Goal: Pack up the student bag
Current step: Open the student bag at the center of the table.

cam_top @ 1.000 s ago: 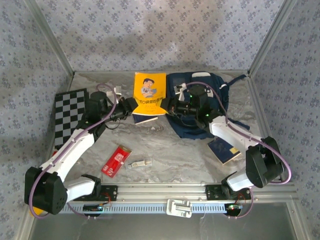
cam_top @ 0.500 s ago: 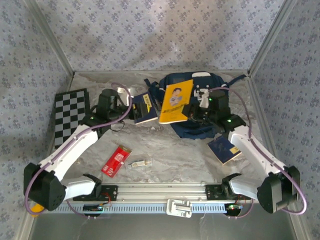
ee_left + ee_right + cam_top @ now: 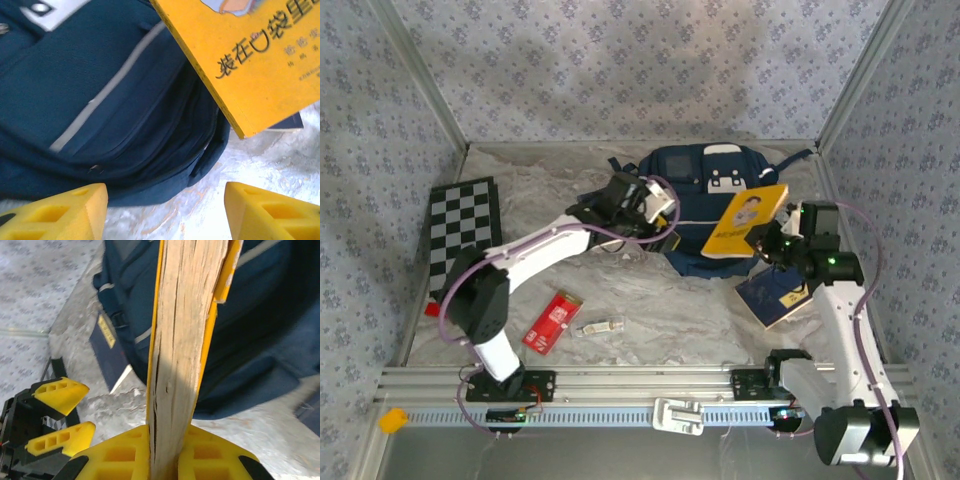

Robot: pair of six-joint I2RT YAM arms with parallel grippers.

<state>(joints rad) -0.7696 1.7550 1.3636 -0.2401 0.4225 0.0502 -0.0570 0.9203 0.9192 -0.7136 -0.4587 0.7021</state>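
Student bag [image 3: 692,225] is partly hidden by yellow book [image 3: 745,220] in right hand [image 3: 768,237].

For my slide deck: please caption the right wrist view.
Right tool shut on a yellow book, seen edge-on, with the navy backpack behind it.

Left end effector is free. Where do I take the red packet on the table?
Probably across its narrow width near the middle, coming straight down from above. The red packet lies flat and slanted, so its long edges offer purchase; turn the wrist square to them.
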